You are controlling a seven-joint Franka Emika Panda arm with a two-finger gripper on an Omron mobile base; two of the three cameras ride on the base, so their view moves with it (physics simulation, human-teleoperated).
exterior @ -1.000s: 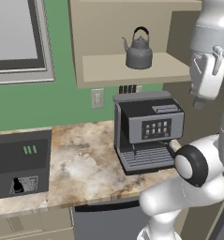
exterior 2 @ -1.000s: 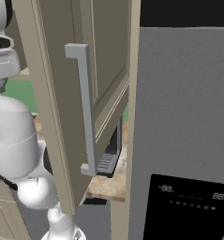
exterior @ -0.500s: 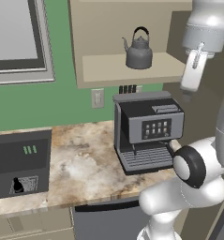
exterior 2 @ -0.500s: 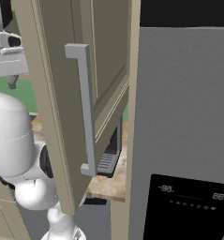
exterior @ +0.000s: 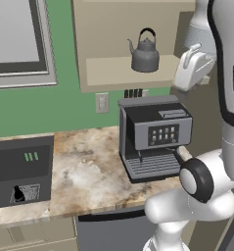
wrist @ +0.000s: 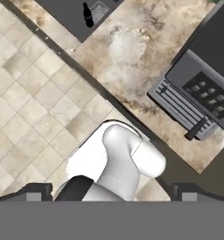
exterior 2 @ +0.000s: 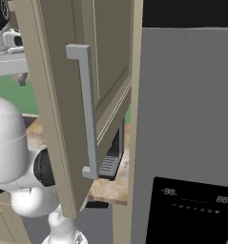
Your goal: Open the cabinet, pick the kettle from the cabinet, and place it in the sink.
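The cabinet [exterior: 106,29] stands open, its door [exterior 2: 53,95] swung out with the long grey bar handle [exterior 2: 89,114] facing the right base view. On its lower shelf sits the dark grey kettle [exterior: 145,51], upright, spout to the left. My white hand [exterior: 192,68] hangs just right of the shelf at about kettle height, clear of the kettle. In the hand view my gripper [wrist: 112,192] is open, fingertips [wrist: 38,191] far apart with nothing between them, looking down at the counter and floor. The sink is in view.
A boxy coffee machine [exterior: 155,135] stands on the marble counter [exterior: 84,171] right under the cabinet. The dark sink sits at the counter's left. A grey fridge [exterior 2: 191,143] walls off the right. The open door hangs beside my arm.
My hand has moved left and slightly up toward the cabinet shelf, tilting as it went. The jaws stayed open. The kettle and door have not moved.
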